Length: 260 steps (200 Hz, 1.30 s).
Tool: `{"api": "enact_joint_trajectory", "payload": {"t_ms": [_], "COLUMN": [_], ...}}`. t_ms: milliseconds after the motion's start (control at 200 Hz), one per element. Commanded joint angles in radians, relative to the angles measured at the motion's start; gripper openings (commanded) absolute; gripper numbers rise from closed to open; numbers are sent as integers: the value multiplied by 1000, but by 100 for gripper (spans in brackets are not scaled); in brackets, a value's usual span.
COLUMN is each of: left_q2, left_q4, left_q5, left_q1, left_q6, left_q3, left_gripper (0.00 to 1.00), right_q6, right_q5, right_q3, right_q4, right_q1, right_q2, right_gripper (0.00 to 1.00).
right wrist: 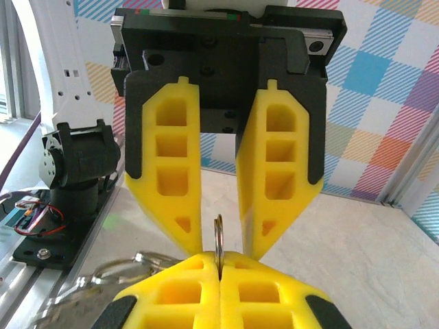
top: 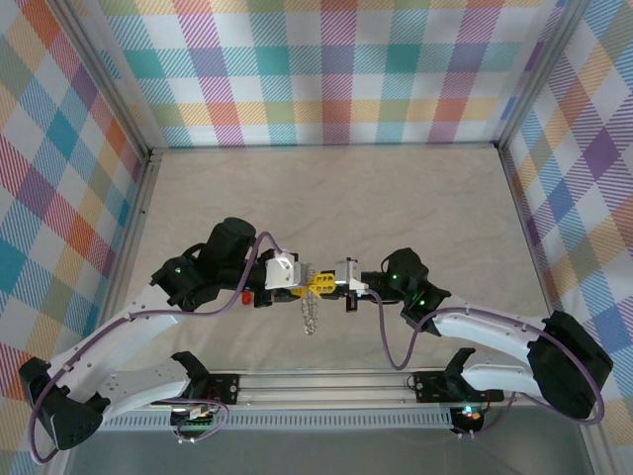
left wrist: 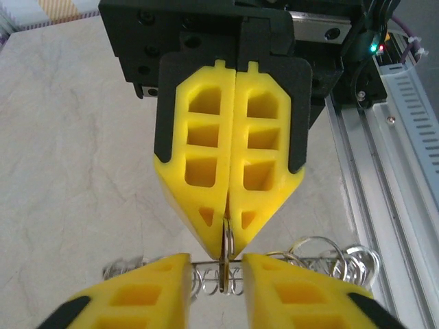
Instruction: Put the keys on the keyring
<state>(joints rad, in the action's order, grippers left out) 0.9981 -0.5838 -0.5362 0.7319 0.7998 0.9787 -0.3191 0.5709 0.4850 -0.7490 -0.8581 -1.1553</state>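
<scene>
Keyring (right wrist: 218, 240) is being pinched at the centre of the workspace, edge-on, between the closed fingertips of the right gripper (right wrist: 219, 271), and those yellow tips are pressing flat together with only the thin rim poking out above them. Facing it, the left gripper (left wrist: 218, 269) is standing narrowly parted. Its two fingers are straddling the same rim with a gap on either side, and I can see nothing clamped in them.

From the grip outward, a thin straight wire is running crosswise between the left fingers. A fringe of small loops and a coil (left wrist: 329, 257) is spreading off to one side of it. From above, the bunch is trailing from the meeting fingertips toward the arms' bases over the pale table (top: 346, 198). I cannot tell whether it is dangling free or resting on the surface.

The pinched ring is standing upright. Its flat face is lying along the line from one gripper to the other, so its opening is facing sideways.

By my reckoning, the ring is being held steady but is not being handed over yet. A red speck (top: 245, 297) beside the left wrist may be a small object or a lamp; it is too small to say. Handing the ring over to the left gripper is looking like the remaining work.
</scene>
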Motion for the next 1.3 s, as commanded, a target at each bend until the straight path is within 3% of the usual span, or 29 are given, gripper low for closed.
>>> {"api": "enact_joint_trajectory", "payload": {"t_ms": [0,160,285,425,600,665,805,870,1000,1295], "left_q2": [0,20,33,39,32,13,-11,-21,-47,-45], "left_q4": [-2,-20,-28,-42,-51,-41,-43,-40,3,-19], "left_q5": [-26,-37,-38,-36,-7,23,135,166,182,318], "left_q1": [10,10,11,9,11,10,10,10,8,-7], "left_q6": [-16,-9,-4,12,9,11,16,18,6,8], "left_q3": [-8,6,10,15,19,13,13,8,-18,-29], "left_gripper": [30,19,17,0,0,0,0,0,0,0], "right_q6": [20,18,22,20,23,23,-13,-35,-1,-20], "right_q5": [-7,1,3,3,0,-4,-23,-17,-26,-174], "right_q3": [15,24,26,31,35,35,29,16,-33,35], "right_q4": [-121,-96,-105,-98,-94,-80,-30,-40,-180,79], "right_q1": [-7,-6,-7,-6,-6,-6,-6,-5,4,4], "right_q2": [2,-8,-15,-20,-25,-25,-19,-20,-39,-1], "right_gripper": [0,0,0,0,0,26,39,58,65,70]}}
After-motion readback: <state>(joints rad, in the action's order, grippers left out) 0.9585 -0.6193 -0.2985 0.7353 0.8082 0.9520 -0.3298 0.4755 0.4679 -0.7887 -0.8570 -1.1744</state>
